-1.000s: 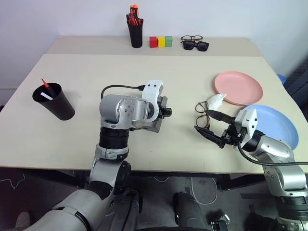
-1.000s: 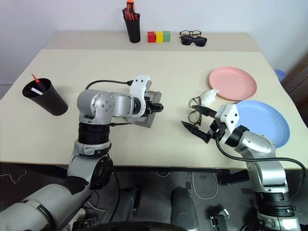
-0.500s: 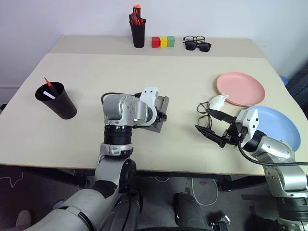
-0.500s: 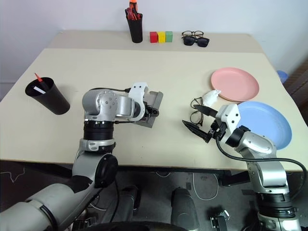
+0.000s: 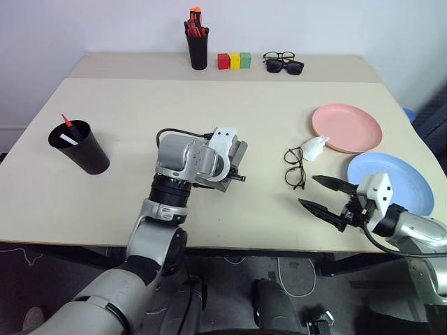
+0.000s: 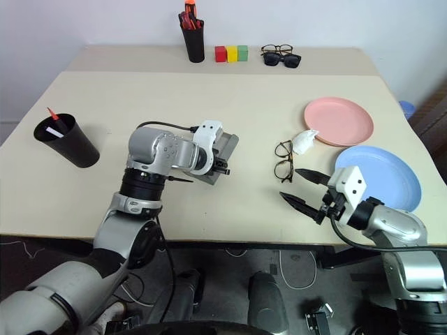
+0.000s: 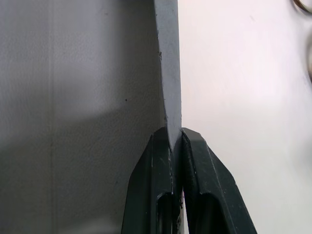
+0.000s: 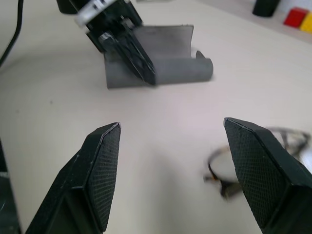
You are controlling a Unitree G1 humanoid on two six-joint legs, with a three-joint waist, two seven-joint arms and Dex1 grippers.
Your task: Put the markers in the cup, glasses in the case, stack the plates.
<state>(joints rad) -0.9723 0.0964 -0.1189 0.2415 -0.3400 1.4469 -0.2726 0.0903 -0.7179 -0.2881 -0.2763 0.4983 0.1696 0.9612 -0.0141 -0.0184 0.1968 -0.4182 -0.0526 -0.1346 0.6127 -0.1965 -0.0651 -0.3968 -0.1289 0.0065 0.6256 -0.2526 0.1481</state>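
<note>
Glasses [image 5: 295, 167] lie on the desk [image 5: 209, 105] just ahead of my right hand [image 5: 325, 196], whose fingers are spread wide and grasp nothing. My left hand [image 8: 141, 66] is clenched on the raised edge of the grey case [image 6: 221, 155], the thin wall pinched between its fingertips [image 7: 165, 146]. I'd judge the step is turning the open case on the desk by its edge. I should keep that pinch firm without tilting the shell, then bring the right hand square over the frame's bridge before closing, not on a lens
</note>
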